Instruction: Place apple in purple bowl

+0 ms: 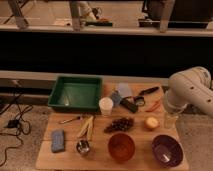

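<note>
Table (pixel 100 142): wooden top; we find everything listed below on it or above it.
Arm (pixel 192 90): pale, rounded casing; we see it reaching in from the right edge and bending down over the right end of the table.
Tray (pixel 75 92): green, rectangular, at the back left of the table.
Purple bowl (pixel 167 150): dark and glossy, at the front right corner; we see nothing in it.
Orange bowl (pixel 121 146): just left of the purple bowl, on the front edge.
Grapes (pixel 119 124): dark bunch, behind the orange bowl.
Gripper (pixel 170 120): hangs below the arm, just right of the apple and behind the purple bowl; we log its claw as spread wide with nothing in it.
Cup (pixel 106 106): white, upright, beside the tray's front right corner.
Sponge (pixel 58 140): blue, at the front left.
Apple (pixel 151 122): pale yellow-orange, resting on the table between the grapes and the gripper, behind the purple bowl and outside it.
</note>
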